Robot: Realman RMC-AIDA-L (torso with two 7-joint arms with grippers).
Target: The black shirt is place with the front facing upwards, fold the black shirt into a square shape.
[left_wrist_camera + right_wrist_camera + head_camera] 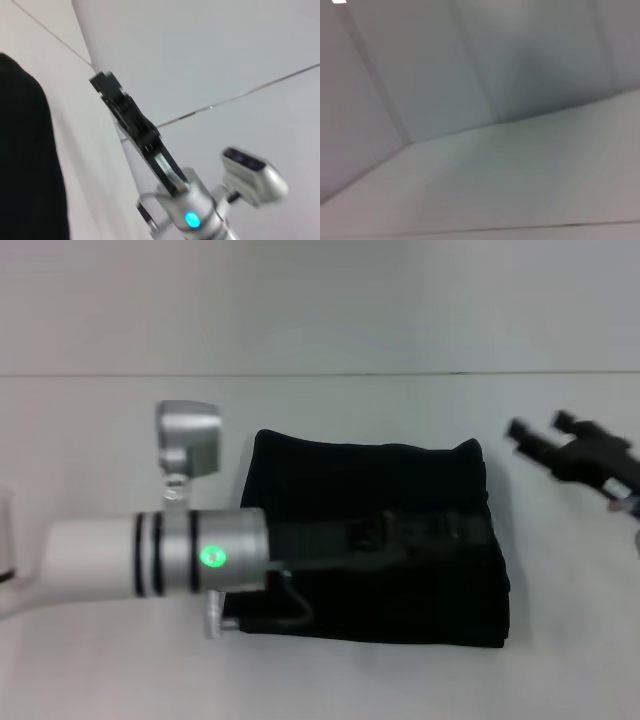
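The black shirt [400, 585] lies folded into a thick, roughly square bundle in the middle of the white table [330, 680]. One edge of the black shirt [25, 165] fills the side of the left wrist view. My left arm reaches across from the left, and its dark left gripper [400, 532] is held high above the bundle, its fingers near the right edge, hard to make out against the cloth. My right gripper [541, 428] hovers open off the shirt's far right corner, holding nothing. The left wrist view shows that right gripper [102, 80] edge-on, above the bare table.
The table's far edge meets a pale wall [320, 300] behind the shirt. The right wrist view shows only a bare white surface [520, 190] and the wall.
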